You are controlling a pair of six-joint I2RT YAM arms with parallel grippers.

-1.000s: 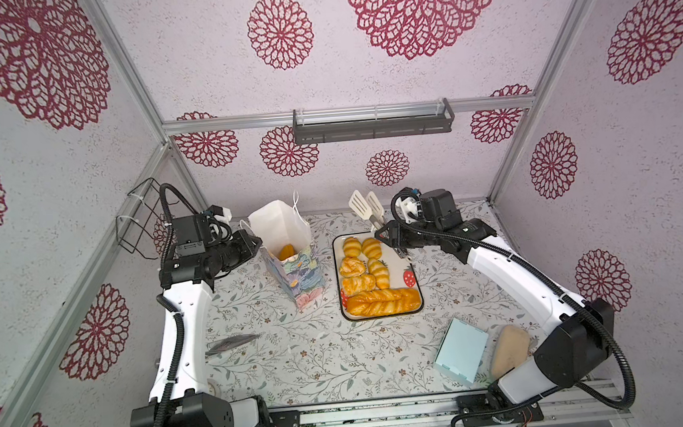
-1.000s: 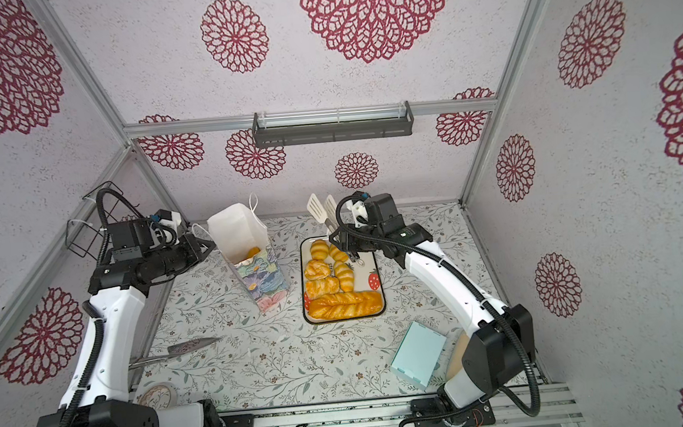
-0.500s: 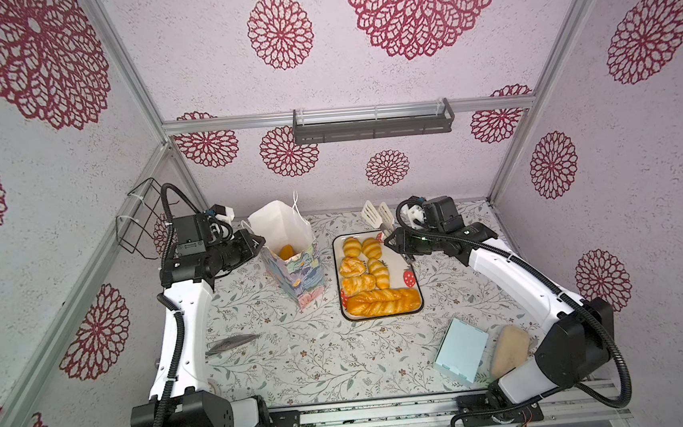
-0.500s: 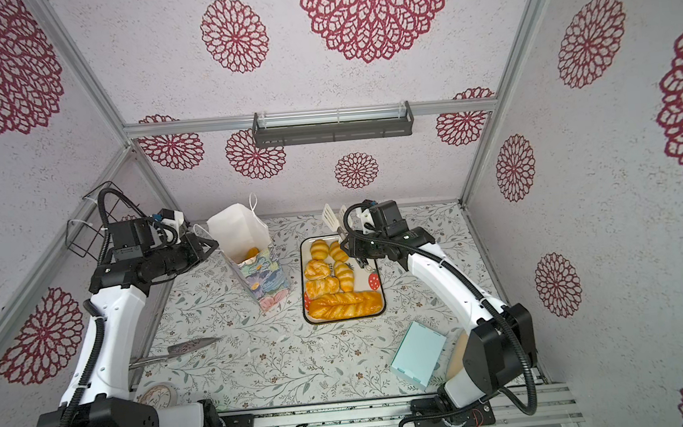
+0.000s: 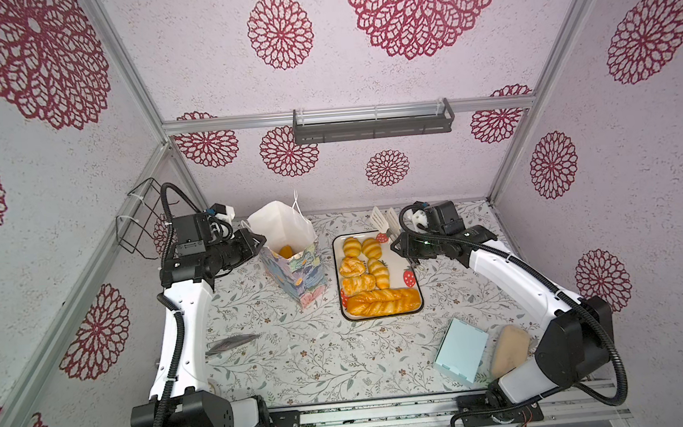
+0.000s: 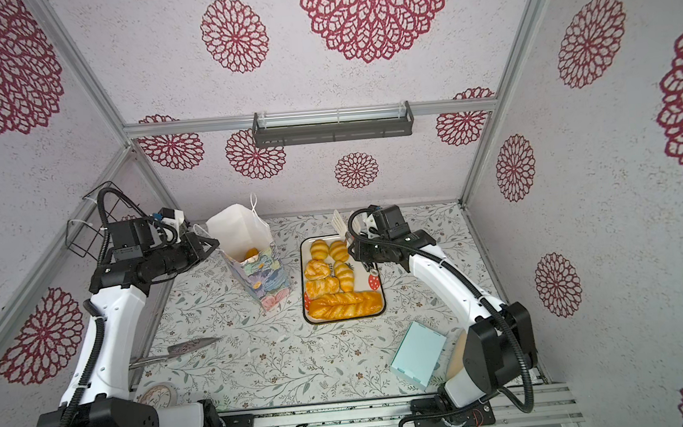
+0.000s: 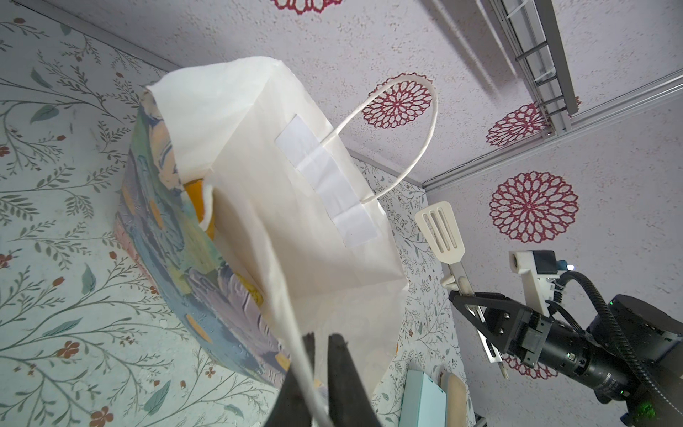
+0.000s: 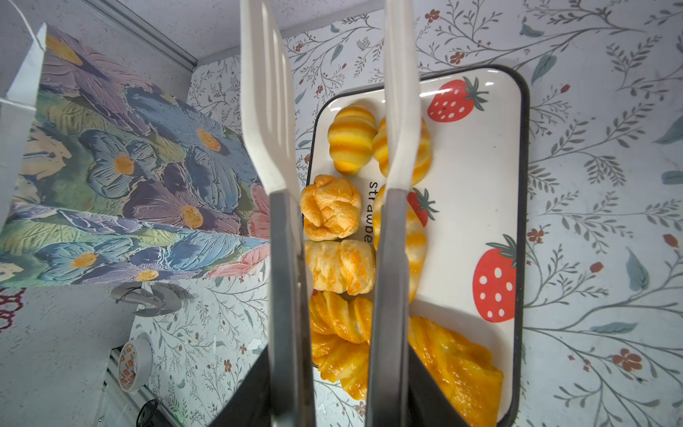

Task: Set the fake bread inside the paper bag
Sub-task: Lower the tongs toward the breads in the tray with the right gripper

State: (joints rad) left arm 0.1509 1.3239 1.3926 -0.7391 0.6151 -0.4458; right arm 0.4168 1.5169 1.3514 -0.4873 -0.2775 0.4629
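The paper bag [image 5: 294,268] [image 6: 261,271] [image 7: 258,185] [image 8: 129,185] stands upright and open left of the tray, with one piece of fake bread [image 5: 285,251] [image 7: 196,199] inside. My left gripper [image 5: 261,242] [image 6: 214,246] [image 7: 320,338] is shut on the bag's near cord handle. Several pieces of fake bread [image 5: 361,271] [image 6: 328,274] [image 8: 332,207] and the long braided loaf [image 5: 382,302] lie on the strawberry tray [image 5: 406,259] [image 8: 480,166]. My right gripper [image 5: 398,243] [image 6: 353,247] [image 8: 338,355] is shut on white-tipped tongs [image 5: 378,220] [image 8: 281,240]. The tongs stand apart above the tray's far end, empty.
A light blue box [image 5: 461,351] and a beige flat piece [image 5: 509,349] lie front right. A metal server [image 5: 229,343] and a tape roll [image 6: 158,395] lie front left. A wire basket [image 5: 140,222] hangs on the left wall, a shelf [image 5: 372,122] on the back wall.
My right gripper has carried the empty tongs a little to the right and down toward the tray's far end. The left gripper and the bag have stayed put.
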